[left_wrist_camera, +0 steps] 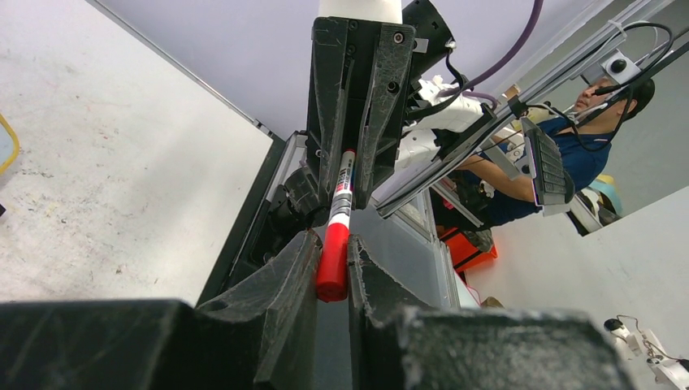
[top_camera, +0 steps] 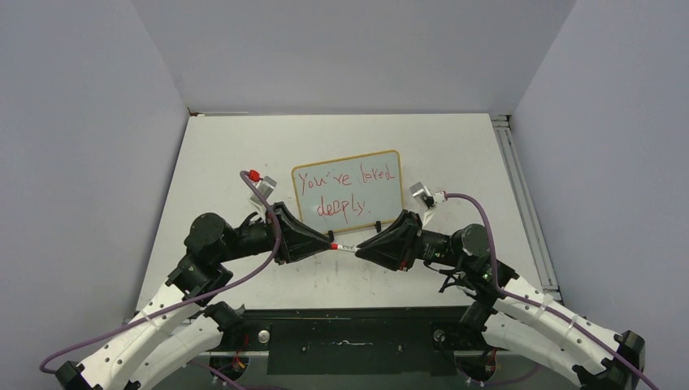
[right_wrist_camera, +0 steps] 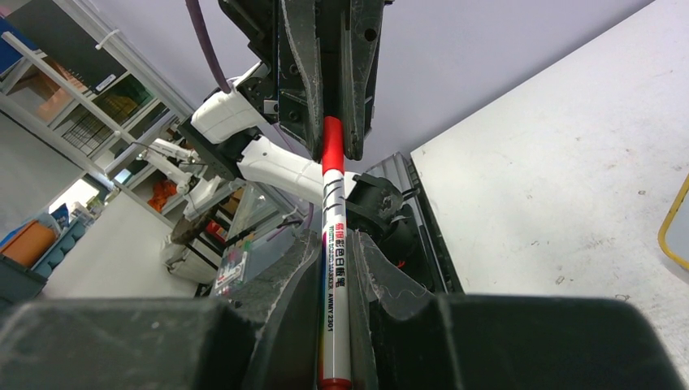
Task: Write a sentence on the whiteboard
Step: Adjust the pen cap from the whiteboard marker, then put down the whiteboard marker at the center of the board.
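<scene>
The whiteboard (top_camera: 388, 158) stands at the table's middle, its tan frame tilted slightly. The sentence (top_camera: 347, 193) on it reads "You're loved deeply" in red, in two lines. In front of the board my two grippers meet tip to tip over the table. My left gripper (top_camera: 328, 242) is shut on the red cap (left_wrist_camera: 332, 260) of a marker. My right gripper (top_camera: 359, 248) is shut on the marker's white barrel (right_wrist_camera: 335, 276). The marker (top_camera: 344, 246) spans the gap between them, and the cap sits on the barrel.
A yellow frame corner shows at the edge of the right wrist view (right_wrist_camera: 673, 227). A metal rail (top_camera: 520, 195) runs along the table's right edge. Grey walls close in the table on three sides. A person (left_wrist_camera: 585, 122) sits beyond the table's near edge.
</scene>
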Motion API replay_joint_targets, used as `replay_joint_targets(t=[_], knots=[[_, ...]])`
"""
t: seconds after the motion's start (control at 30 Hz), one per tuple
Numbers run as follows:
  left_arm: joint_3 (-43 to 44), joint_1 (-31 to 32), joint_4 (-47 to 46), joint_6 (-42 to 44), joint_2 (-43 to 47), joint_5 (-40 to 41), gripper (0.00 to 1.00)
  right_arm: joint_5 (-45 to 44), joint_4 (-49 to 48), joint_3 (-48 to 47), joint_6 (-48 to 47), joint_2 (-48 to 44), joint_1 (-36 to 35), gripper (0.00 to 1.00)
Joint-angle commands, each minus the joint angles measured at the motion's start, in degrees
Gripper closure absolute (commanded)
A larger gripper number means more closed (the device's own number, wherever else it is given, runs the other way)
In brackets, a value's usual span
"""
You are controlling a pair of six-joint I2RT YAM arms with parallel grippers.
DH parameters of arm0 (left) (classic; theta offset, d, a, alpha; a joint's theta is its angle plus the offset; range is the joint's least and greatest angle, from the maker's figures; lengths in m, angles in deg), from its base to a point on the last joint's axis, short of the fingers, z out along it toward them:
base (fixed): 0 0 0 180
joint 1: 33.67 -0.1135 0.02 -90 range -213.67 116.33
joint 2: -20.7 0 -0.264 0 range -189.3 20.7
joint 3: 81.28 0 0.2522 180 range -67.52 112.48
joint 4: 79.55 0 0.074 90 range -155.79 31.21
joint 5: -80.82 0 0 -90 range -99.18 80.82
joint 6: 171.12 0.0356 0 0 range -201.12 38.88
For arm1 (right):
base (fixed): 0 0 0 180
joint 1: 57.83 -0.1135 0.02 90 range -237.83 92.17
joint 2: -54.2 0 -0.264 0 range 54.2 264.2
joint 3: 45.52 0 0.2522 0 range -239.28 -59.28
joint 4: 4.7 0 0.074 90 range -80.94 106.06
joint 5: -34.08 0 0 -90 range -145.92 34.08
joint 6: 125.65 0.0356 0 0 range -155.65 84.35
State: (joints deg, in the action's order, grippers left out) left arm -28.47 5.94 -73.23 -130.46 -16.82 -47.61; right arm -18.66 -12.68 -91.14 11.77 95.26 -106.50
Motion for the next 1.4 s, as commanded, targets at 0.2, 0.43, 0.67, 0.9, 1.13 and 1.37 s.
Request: replay_joint_targets(t=[0.2,0.43,0.67,0.9,1.13,1.37], knots=[[-1.1,3.4,-4.2,0.5,-0.8,-2.0,1.00,-1.4,-5.3,-0.7,-0.7,3.2,0.2,0.95],[-1.2,5.6,-4.4,1.1,-1.5,-1.0,1.00,-1.3,-6.0,-0.6,-0.7,3.5,0.3,0.95],[-1.0,7.8,-4.3,2.1,-2.7,0.4,1.00,-1.7,-6.4,-0.6,-0.7,3.8,0.2,0.95],[0.5,9.3,0.6,5.6,-2.9,3.9,1.00,-4.0,-3.7,-0.8,-1.8,3.1,0.1,0.95],[6.8,1.6,16.9,14.4,-0.5,9.1,0.29,-16.6,15.8,-2.1,-8.3,-1.5,0.3,0.95],[10.2,-9.5,28.7,26.0,2.7,16.5,0.06,-23.2,29.4,1.3,-11.0,-0.9,0.2,0.95]])
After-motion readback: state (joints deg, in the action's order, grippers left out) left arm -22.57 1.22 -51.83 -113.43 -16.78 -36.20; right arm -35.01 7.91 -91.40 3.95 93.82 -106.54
